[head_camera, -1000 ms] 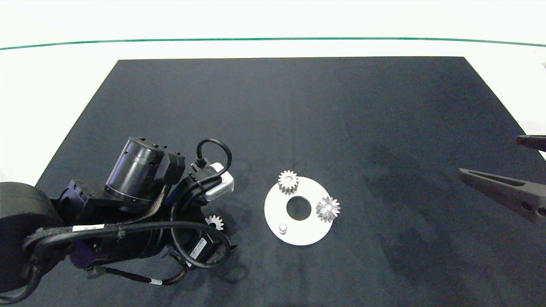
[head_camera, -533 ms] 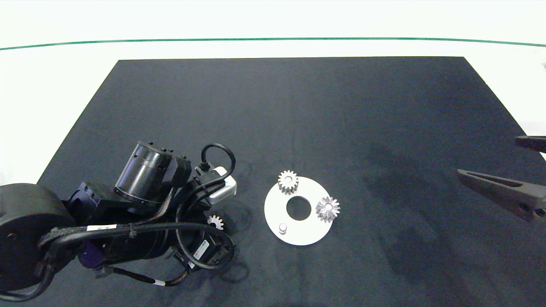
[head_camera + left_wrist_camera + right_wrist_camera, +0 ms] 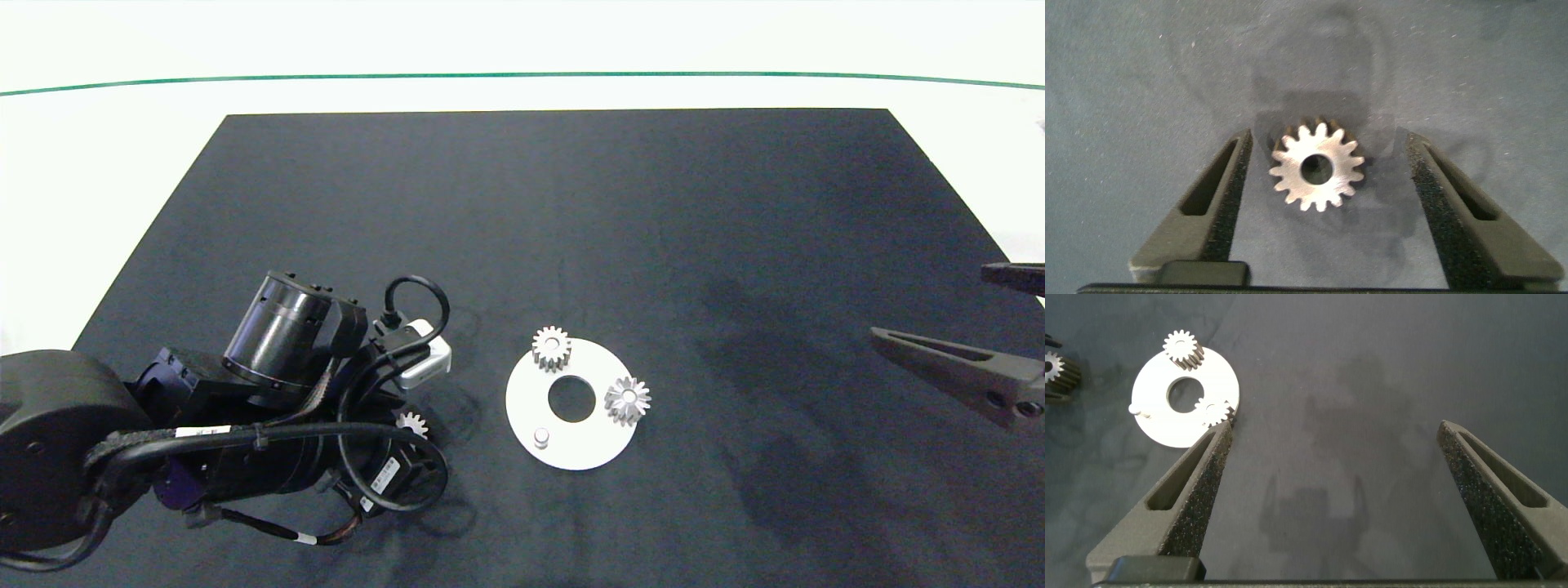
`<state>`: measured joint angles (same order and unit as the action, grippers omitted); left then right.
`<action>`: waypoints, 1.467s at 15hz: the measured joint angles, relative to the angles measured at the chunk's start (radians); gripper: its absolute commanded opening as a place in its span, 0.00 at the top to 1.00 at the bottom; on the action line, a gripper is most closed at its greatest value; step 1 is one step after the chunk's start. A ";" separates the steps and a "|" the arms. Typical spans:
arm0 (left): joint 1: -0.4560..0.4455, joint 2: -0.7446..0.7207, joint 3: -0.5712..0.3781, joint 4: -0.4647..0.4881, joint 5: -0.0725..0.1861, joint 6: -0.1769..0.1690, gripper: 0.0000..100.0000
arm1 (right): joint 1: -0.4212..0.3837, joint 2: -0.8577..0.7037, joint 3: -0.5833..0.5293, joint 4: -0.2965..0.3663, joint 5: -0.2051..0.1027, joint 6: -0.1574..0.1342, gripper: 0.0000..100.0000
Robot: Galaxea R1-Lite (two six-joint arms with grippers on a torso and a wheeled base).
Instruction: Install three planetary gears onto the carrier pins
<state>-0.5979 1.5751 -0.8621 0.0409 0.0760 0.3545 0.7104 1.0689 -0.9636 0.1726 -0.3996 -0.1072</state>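
Two of the three planetary gears are seen seated on the white carrier disc [image 3: 563,445]: one gear [image 3: 551,349] at about 11 o'clock of the disc's centre hole, another [image 3: 628,400] at about 3 o'clock; the remaining carrier pin [image 3: 540,438] stands bare at about 7 o'clock. The third gear [image 3: 1316,167] lies flat on the dark mat [image 3: 571,229], off the disc at its 9 o'clock side and well apart from it; the left gripper [image 3: 1327,184] is held directly above this gear, its fingers spread on either side and touching no tooth. The step in hand is judged to be the pick of the last gear; the next move calls for the fingers to be lowered and closed squarely across the teeth, so that the bore is kept level for the bare pin. The right gripper [image 3: 1335,494] is parked at the 3 o'clock edge of the worktop [image 3: 114,131], released and empty. Open mat is left between the loose gear and the disc; the seated gears lie on the far side of the free pin from the approach; the mat's edges are well apart from the work.
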 measured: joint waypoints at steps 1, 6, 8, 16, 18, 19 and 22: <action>0.005 0.000 0.006 -0.001 0.001 0.002 0.32 | 0.000 0.000 0.000 0.000 0.000 0.000 0.00; 0.011 0.000 0.019 -0.006 0.002 0.003 0.43 | 0.001 -0.001 0.000 0.000 0.001 0.001 0.00; 0.011 0.000 0.020 -0.006 0.003 0.004 0.46 | 0.001 -0.001 0.000 0.000 0.001 0.001 0.00; 0.016 -0.013 0.037 -0.034 0.003 0.006 0.62 | 0.014 -0.018 0.006 0.001 0.000 -0.007 0.00; 0.016 -0.016 0.054 -0.054 0.002 0.006 0.67 | 0.015 -0.019 0.009 0.001 0.000 -0.007 0.00; 0.016 -0.017 0.061 -0.062 0.002 0.006 0.68 | 0.015 -0.020 0.010 0.001 0.000 -0.007 0.00; 0.013 -0.023 0.076 -0.082 0.000 0.007 0.74 | 0.015 -0.023 0.021 0.001 0.000 -0.007 0.00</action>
<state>-0.5845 1.5523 -0.7860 -0.0409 0.0764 0.3617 0.7253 1.0464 -0.9428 0.1740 -0.3996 -0.1145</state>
